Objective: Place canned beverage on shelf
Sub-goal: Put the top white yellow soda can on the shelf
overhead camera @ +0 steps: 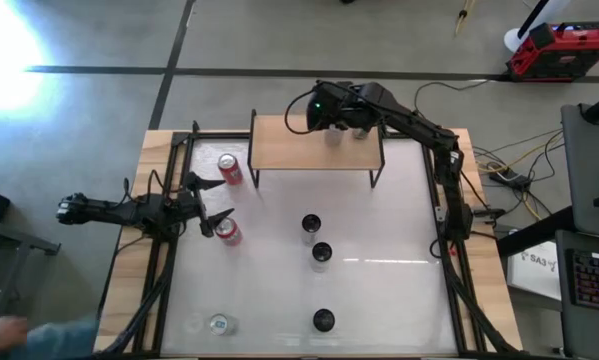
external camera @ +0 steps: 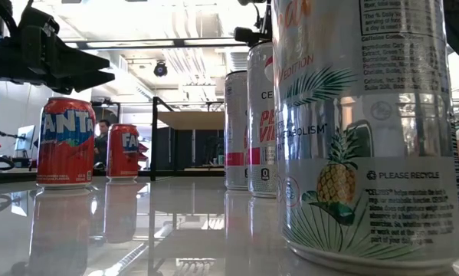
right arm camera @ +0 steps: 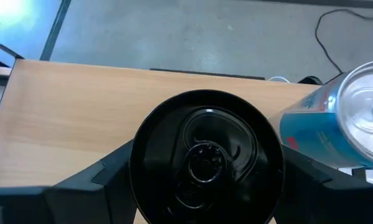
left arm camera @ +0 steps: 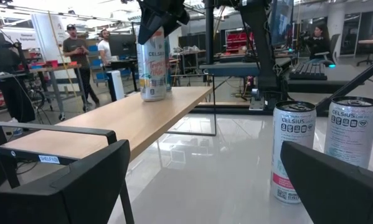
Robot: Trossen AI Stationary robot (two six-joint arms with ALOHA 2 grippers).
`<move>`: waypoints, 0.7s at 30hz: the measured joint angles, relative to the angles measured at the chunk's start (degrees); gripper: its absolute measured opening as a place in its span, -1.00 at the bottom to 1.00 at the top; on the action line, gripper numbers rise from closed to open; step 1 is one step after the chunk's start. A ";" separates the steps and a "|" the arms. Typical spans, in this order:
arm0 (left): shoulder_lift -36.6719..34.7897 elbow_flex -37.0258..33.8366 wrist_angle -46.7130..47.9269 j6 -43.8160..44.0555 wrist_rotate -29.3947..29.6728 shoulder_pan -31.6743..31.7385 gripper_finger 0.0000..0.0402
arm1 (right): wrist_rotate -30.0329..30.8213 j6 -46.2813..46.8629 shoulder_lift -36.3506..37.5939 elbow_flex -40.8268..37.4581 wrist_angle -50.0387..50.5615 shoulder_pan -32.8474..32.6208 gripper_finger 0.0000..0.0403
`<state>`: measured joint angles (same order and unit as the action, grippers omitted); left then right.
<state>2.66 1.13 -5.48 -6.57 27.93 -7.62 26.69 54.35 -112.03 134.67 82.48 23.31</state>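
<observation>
The shelf (overhead camera: 299,143), a low tan wooden top on thin black legs, carries an upright black-lidded can (right arm camera: 206,154) on its top, with a blue-sided can (right arm camera: 342,121) standing just beside it.

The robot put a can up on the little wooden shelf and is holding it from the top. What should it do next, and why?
Probably open the right gripper and lift straight up. Its fingers clasp the black-topped can, which seems to stand upright on the shelf beside another can, so it looks delivered. The left gripper waits open by the red cans.
</observation>
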 joint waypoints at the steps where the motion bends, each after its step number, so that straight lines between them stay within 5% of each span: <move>1: 0.00 0.00 0.00 0.00 -0.01 0.00 0.99 | 0.03 -0.64 0.00 0.00 0.01 0.00 0.27; 21: 0.00 -0.02 0.00 0.00 0.00 0.00 0.99 | -1.17 -3.41 0.13 0.31 0.36 -0.01 0.37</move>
<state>2.66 1.10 -5.48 -6.57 27.93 -7.62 25.52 50.94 -111.90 134.98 82.85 23.30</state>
